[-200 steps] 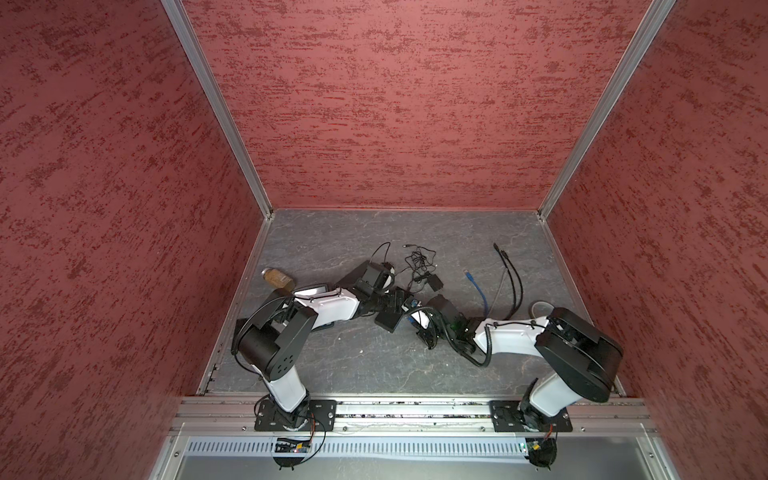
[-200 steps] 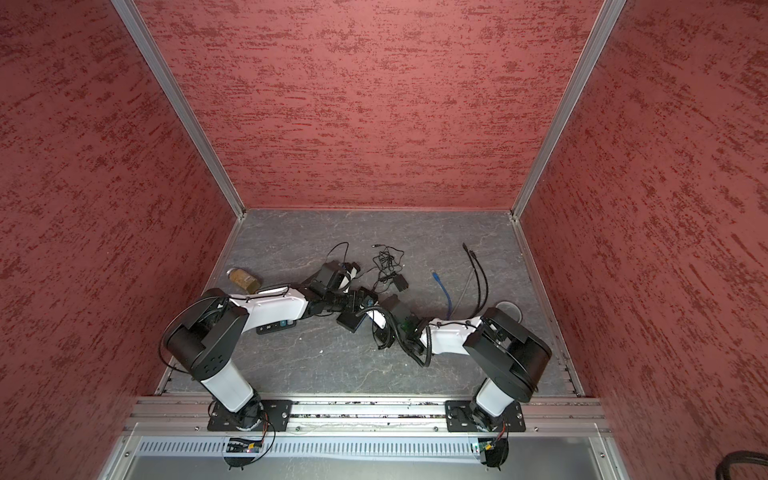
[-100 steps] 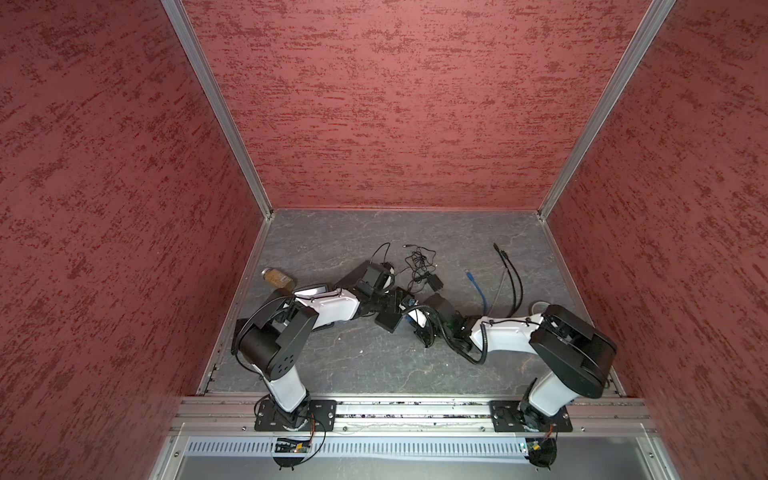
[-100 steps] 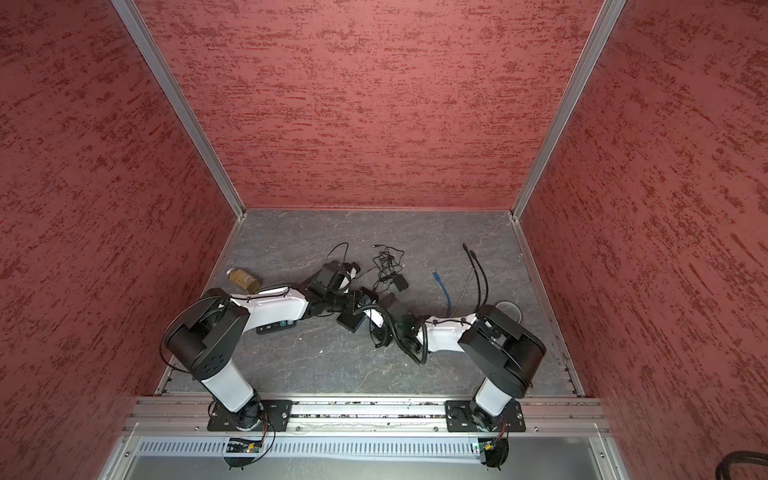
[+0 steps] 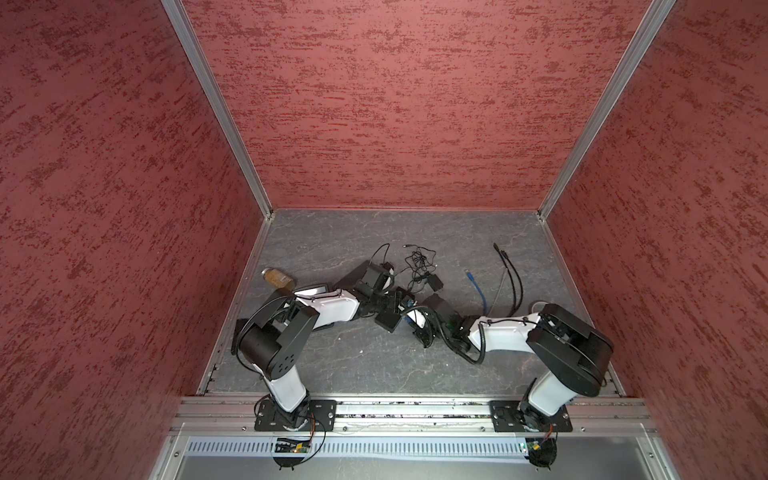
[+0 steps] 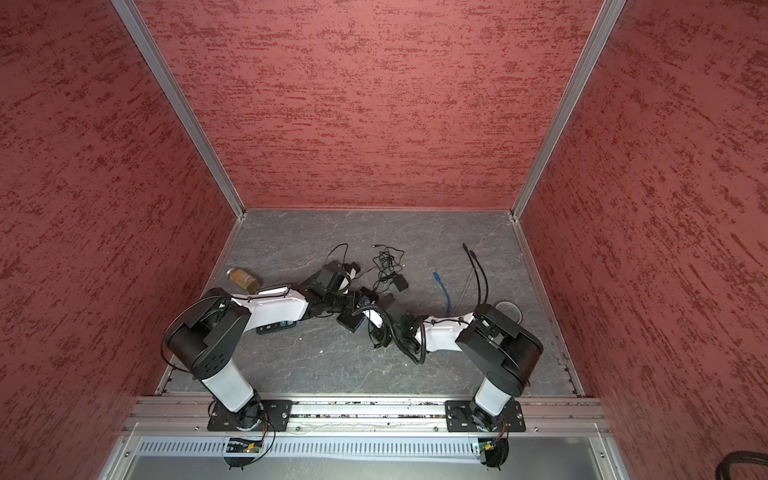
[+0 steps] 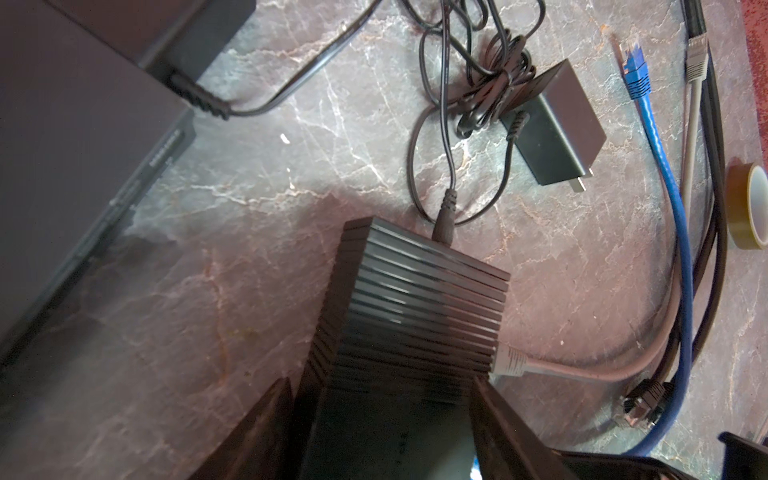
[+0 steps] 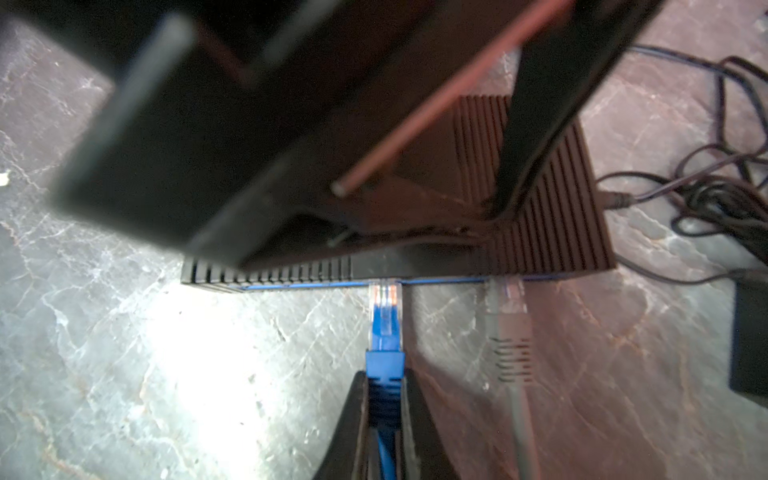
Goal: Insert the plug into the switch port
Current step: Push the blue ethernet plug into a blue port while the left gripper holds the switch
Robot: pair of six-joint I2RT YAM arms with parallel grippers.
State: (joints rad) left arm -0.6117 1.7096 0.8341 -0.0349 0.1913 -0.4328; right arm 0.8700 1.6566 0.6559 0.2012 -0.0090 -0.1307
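The switch (image 7: 415, 299) is a black ribbed box on the floor, near the middle in both top views (image 5: 390, 320) (image 6: 350, 322). My left gripper (image 7: 382, 419) is closing on the switch, one finger on each side. A grey plug (image 7: 509, 361) and a black power plug (image 7: 444, 216) sit in the switch. My right gripper (image 8: 384, 386) is shut on the blue plug (image 8: 384, 324). The plug's clear tip meets the switch's port face (image 8: 415, 270), left of the grey plug (image 8: 509, 324). How deep it sits I cannot tell.
A black power adapter (image 7: 557, 124) with tangled cord lies beyond the switch. Loose blue (image 7: 633, 66), grey (image 7: 696, 58) and black (image 7: 642, 401) cable ends lie to one side, with a tape roll (image 7: 748, 208). A jar (image 5: 278, 277) and a flat black box (image 7: 62, 145) lie nearby.
The right arm has moved slightly left, still holding the blue plug by the switch. The left gripper's fingers have narrowed around the switch.
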